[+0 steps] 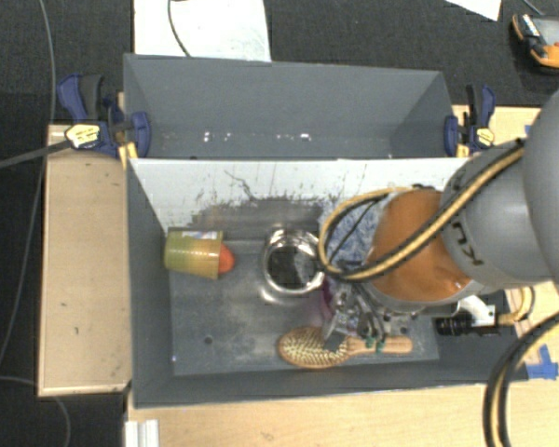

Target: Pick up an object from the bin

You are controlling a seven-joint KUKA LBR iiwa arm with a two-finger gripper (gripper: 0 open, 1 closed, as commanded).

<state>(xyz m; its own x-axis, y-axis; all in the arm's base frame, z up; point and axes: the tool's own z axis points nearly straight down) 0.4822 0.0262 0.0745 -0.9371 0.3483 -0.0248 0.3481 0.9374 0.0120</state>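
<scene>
Camera view: the gripper (352, 331) is hovering over a brush (304, 348) by the bin's (214, 315) near wall.
The brush is lying along that wall, head left, handle right, directly under the gripper. The arm is reaching in from the right, wrist pointing down. I cannot tell whether the gripper is released or clenched.

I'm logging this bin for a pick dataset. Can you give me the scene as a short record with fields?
container: grey metal bin
left: yellow-green cup lying on its side, something orange at its right end
middle: shiny metal cup, mouth up
front: hairbrush with a wooden handle, lying flat by the near wall
back right: blue patterned cloth, partly hidden by cables
gripper: gripper low over the hairbrush, where head meets handle
held: cannot tell
</scene>
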